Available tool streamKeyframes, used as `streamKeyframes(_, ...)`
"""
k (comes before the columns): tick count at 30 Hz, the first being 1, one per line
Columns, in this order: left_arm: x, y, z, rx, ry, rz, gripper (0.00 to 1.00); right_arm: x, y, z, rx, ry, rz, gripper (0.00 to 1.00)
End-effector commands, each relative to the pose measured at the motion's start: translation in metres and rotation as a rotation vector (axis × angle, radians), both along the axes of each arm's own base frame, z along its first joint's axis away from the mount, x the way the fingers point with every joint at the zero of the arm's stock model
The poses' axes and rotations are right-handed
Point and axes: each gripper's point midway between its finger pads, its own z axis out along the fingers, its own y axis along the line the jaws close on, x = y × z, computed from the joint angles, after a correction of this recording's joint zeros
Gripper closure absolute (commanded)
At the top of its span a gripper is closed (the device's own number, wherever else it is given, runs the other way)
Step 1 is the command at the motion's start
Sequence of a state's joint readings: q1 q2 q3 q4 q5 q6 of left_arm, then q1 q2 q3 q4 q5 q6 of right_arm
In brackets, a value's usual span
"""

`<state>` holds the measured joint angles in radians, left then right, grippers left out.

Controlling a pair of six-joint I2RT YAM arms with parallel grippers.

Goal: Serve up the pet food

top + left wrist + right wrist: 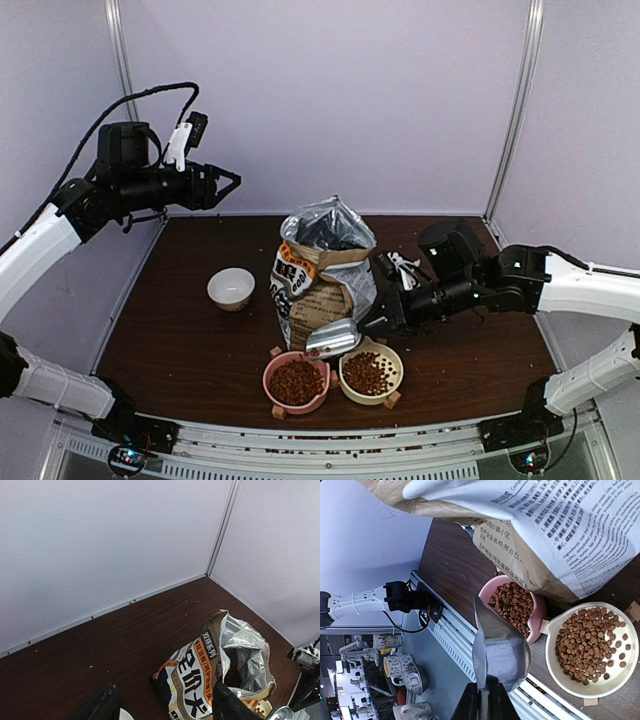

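Note:
The pet food fills a pink bowl [296, 381] [512, 605] and a cream bowl [368, 373] [592, 650] at the table's front. My right gripper [385, 322] [484, 700] is shut on the handle of a metal scoop [333, 339] [500, 650], which hangs tilted just above the two bowls, its outer side toward the wrist camera. The open paper bag [325, 270] [210, 675] stands right behind the bowls. My left gripper [232, 182] [165, 705] hangs open and holds nothing, high above the table's back left.
An empty white bowl [231, 288] sits left of the bag. Small wooden blocks [276, 352] lie around the filled bowls. Walls close the table at the back and sides. A metal rail [330, 440] runs along the front edge.

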<state>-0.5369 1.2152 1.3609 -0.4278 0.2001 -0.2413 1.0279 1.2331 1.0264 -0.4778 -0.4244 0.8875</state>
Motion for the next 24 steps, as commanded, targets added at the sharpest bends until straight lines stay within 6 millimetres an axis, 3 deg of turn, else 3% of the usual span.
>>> streamKeyframes(1, 0.000, 0.005, 0.009, -0.010, -0.042, 0.011, 0.34, 0.000, 0.011, 0.006, -0.029, -0.109, 0.056, 1.00)
streamKeyframes(10, 0.001, 0.006, 0.009, -0.010, -0.040, 0.011, 0.34, 0.002, 0.028, -0.018, -0.168, -0.231, 0.114, 1.00)
streamKeyframes(13, 0.000, 0.006, 0.009, -0.010, -0.043, 0.012, 0.34, 0.000, 0.029, -0.016, -0.185, -0.256, 0.130, 1.00)
streamKeyframes(19, 0.001, 0.008, 0.010, -0.003, -0.048, 0.023, 0.34, -0.006, 0.025, 0.011, -0.168, -0.321, 0.164, 1.00)
streamKeyframes(24, 0.001, 0.016, 0.012, 0.010, -0.071, 0.058, 0.34, -0.011, 0.007, 0.074, -0.056, -0.412, 0.140, 1.00)
